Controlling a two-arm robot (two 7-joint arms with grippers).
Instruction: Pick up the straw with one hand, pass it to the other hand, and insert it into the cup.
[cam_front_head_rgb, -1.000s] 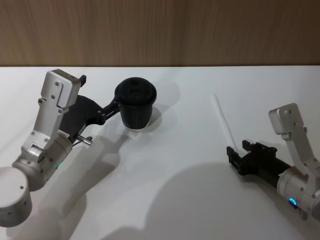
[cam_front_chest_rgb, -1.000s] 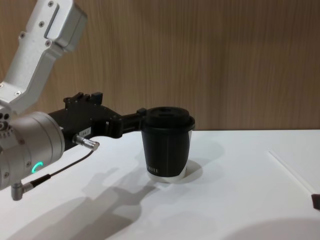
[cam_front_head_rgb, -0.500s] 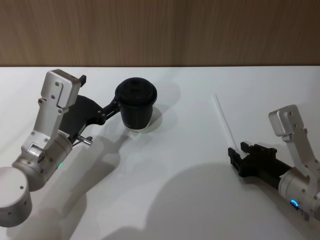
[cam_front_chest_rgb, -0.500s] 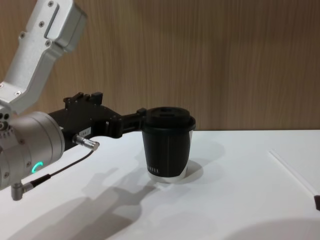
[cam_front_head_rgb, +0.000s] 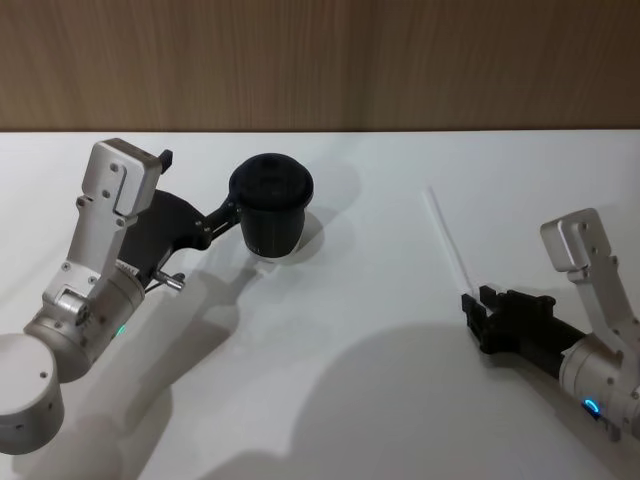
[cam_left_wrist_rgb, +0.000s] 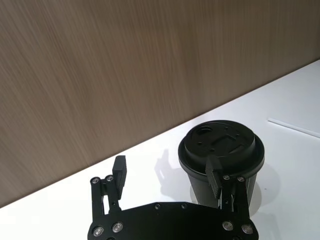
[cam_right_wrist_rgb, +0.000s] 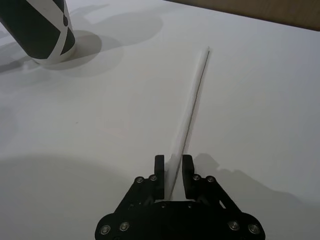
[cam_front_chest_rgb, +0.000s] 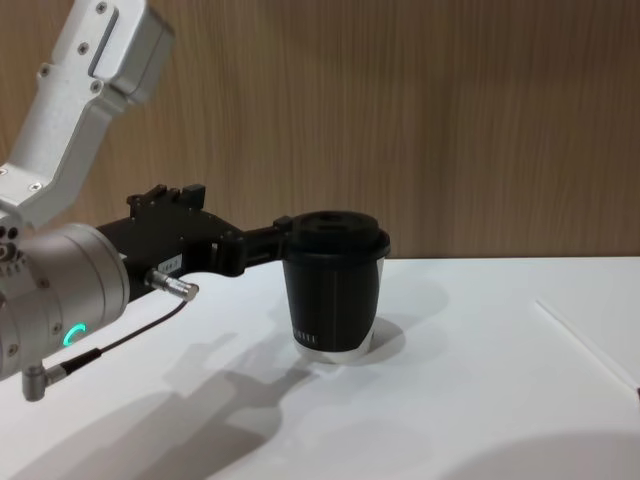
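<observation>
The thin white straw (cam_front_head_rgb: 446, 238) lies flat on the white table at the right, also seen as the straw (cam_right_wrist_rgb: 192, 102). My right gripper (cam_front_head_rgb: 478, 298) sits low at its near end. The two black fingers (cam_right_wrist_rgb: 159, 170) stand on both sides of the straw with a gap between them, so the gripper is not yet shut on it. The black cup (cam_front_head_rgb: 270, 207) with a domed lid stands upright at the left centre. My left gripper (cam_front_head_rgb: 198, 184) is open beside the cup, and one finger (cam_left_wrist_rgb: 215, 176) rests at the cup's side (cam_left_wrist_rgb: 220, 150).
The white table (cam_front_head_rgb: 360, 380) spreads wide between the cup and the straw. A wooden wall (cam_front_head_rgb: 320, 60) runs along the table's far edge. A dark cable (cam_front_chest_rgb: 120, 340) hangs from my left wrist.
The right gripper's fingers have drawn closer together at the straw's near end, and the arm has shifted slightly to the right. The left arm and the cup have stayed still.
</observation>
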